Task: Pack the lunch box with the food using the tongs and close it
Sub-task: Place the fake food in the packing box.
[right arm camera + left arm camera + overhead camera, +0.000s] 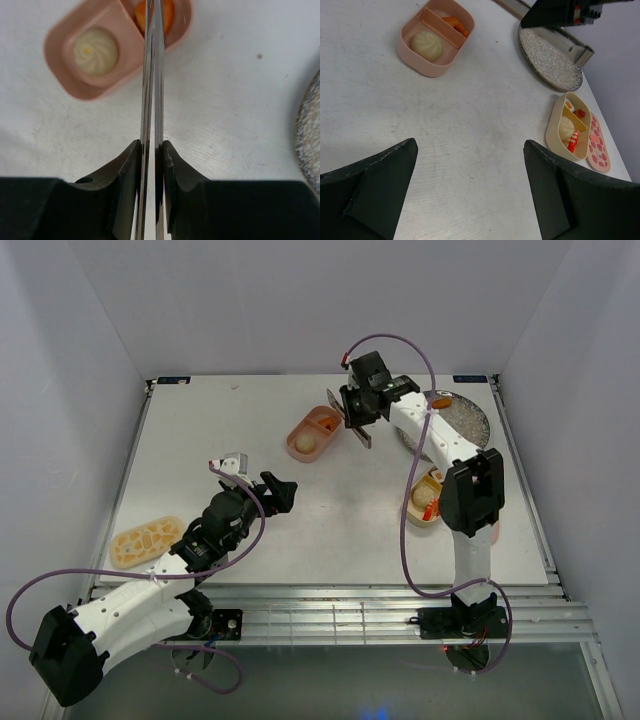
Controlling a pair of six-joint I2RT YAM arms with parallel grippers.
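The pink lunch box tray (312,435) lies at mid-table with a cream bun (303,444) in its large compartment and an orange piece (328,423) in the small one. My right gripper (151,147) is shut on the silvery tongs (151,75). Their arms are squeezed almost together and their tips reach over the orange piece (170,12). In the top view the right gripper (348,418) hovers just right of that tray. The tan tray (568,127) holds a bun and red-orange pieces. My left gripper (470,145) is open above bare table, holding nothing.
A grey speckled plate (462,415) with an orange piece (440,400) sits at the back right. A yellow patterned lid (146,540) lies front left. A pink lid (598,145) lies beside the tan tray. The right arm covers part of the tan tray (425,498).
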